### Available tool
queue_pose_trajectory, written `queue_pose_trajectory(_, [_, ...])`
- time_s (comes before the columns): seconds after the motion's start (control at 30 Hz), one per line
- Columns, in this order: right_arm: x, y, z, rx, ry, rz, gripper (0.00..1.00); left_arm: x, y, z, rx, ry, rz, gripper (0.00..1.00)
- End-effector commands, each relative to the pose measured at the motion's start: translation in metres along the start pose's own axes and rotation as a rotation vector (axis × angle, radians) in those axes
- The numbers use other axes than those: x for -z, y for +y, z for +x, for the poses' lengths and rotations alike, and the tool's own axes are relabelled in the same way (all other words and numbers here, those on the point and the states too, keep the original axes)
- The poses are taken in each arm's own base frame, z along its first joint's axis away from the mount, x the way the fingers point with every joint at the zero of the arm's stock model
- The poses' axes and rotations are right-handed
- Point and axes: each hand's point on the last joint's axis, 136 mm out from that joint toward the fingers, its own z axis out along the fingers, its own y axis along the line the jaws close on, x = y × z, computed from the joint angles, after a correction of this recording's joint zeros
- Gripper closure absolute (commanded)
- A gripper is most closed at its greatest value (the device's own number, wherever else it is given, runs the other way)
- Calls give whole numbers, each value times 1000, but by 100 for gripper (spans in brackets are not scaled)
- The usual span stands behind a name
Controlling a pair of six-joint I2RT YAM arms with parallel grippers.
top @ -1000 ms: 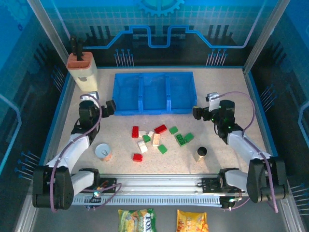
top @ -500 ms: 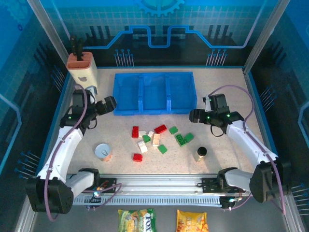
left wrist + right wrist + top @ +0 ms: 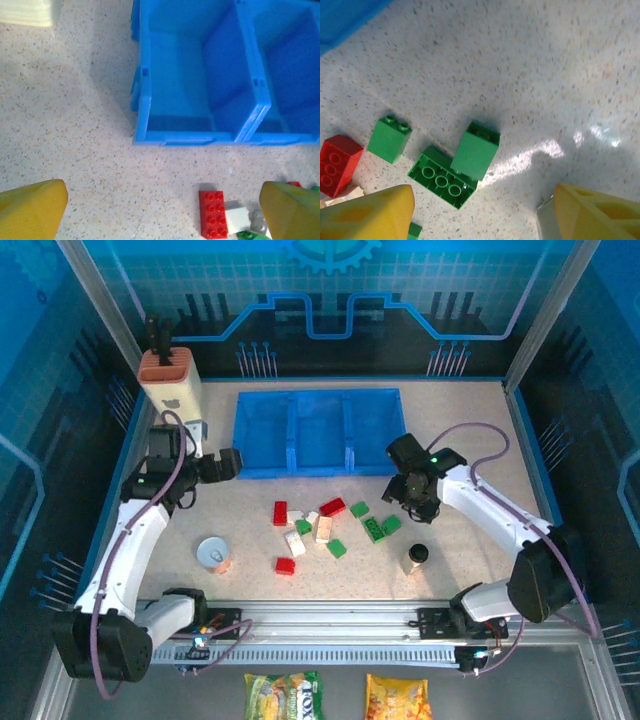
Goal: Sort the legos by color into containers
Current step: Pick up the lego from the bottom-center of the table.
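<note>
The legos [image 3: 325, 525] are scattered on the table [image 3: 470, 420] just in front of the blue tray [image 3: 318, 472], whose long axis runs left to right, its three compartments side by side. A red brick [image 3: 213, 214] is laid with its long axis pointing toward the tray, seen between the widely spread, empty fingers of the left gripper [image 3: 164, 196]. The right gripper [image 3: 482, 200] is likewise wide open and empty above an upturned long green brick [image 3: 437, 176], set diagonally and touched by a squarer green brick [image 3: 476, 151].

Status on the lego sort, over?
Both hands open, empty: left hand by the tray, right hand above the green legos. Tray compartments empty, nothing sorted. Dark-capped bottle stands close to the greens.
</note>
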Motion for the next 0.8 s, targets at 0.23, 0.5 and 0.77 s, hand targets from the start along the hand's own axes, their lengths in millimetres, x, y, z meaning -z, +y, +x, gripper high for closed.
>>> queue_pose_trajectory(0.23, [-22, 12, 19, -248, 50, 22, 32, -5, 0, 3, -42, -2, 6, 1])
queue_pose_trajectory(0.5, [-49, 21, 29, -264, 108, 33, 35, -6, -3, 4, -37, 3, 22, 1])
queue_pose_trajectory(0.77, [-74, 15, 42, -284, 155, 79, 36, -5, -5, 6, -41, 6, 33, 1])
